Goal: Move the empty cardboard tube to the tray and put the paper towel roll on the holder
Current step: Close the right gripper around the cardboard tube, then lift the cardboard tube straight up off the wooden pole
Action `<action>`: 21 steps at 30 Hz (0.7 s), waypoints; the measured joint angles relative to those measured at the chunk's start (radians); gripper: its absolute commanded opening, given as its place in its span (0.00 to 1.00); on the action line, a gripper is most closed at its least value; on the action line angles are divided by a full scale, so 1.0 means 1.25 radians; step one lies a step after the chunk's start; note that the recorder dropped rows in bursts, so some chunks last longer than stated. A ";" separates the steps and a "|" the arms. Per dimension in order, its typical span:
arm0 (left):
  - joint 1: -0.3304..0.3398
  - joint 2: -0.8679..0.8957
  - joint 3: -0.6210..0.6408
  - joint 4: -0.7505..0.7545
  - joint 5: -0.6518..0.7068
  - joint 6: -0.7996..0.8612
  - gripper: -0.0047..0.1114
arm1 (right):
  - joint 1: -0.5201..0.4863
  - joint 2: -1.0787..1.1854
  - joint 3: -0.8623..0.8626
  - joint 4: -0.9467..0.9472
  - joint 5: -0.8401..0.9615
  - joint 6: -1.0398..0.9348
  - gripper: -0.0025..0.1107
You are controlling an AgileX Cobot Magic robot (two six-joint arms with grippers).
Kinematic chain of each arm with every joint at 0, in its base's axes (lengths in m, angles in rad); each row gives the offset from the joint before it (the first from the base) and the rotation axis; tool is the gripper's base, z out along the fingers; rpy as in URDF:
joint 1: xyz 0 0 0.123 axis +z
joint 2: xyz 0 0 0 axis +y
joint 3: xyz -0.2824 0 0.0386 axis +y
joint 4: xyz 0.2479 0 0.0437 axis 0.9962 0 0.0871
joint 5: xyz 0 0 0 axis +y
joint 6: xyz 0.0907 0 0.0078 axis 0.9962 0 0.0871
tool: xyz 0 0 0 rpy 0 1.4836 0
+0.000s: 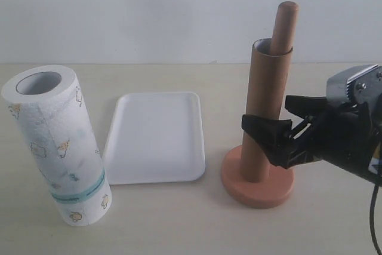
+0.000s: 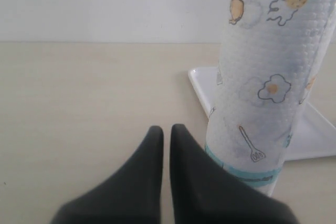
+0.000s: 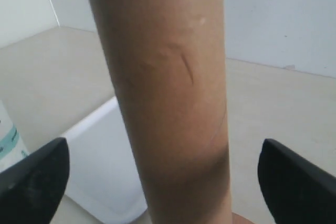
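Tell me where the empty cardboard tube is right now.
In the exterior view the empty cardboard tube stands upright on the right, sleeved over the pole of the holder, right of the tray, between the open jaws of the right gripper.

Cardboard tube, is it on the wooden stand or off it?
On. The cardboard tube stands upright around the stand's pole, whose rounded top pokes out above it; its foot meets the round base.

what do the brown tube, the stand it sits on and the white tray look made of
Tube: matte brown cardboard, thin-walled, creased surface. Holder: probably wood, smooth reddish-brown finish; no grain visible. Tray: smooth white with slight sheen, likely plastic or foam.
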 measured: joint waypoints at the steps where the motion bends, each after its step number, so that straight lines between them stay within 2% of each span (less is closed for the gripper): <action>1: 0.000 0.000 0.000 0.000 0.000 0.000 0.08 | 0.000 0.021 0.000 0.007 -0.016 -0.009 0.82; 8: 0.000 0.000 0.000 0.000 0.000 0.000 0.08 | 0.000 0.112 -0.005 0.044 -0.066 -0.073 0.82; 10: 0.000 0.000 0.000 0.000 0.000 0.000 0.08 | 0.000 0.127 -0.011 0.048 -0.075 -0.081 0.77; 14: 0.000 0.000 0.000 0.000 0.000 0.000 0.08 | 0.000 0.139 -0.022 0.050 -0.087 -0.085 0.53; 18: 0.000 0.000 0.000 0.000 0.000 0.000 0.08 | 0.000 0.139 -0.024 0.054 -0.090 -0.103 0.24; 21: 0.000 0.000 0.000 0.000 0.000 0.000 0.08 | 0.000 0.139 -0.024 0.054 -0.090 -0.111 0.11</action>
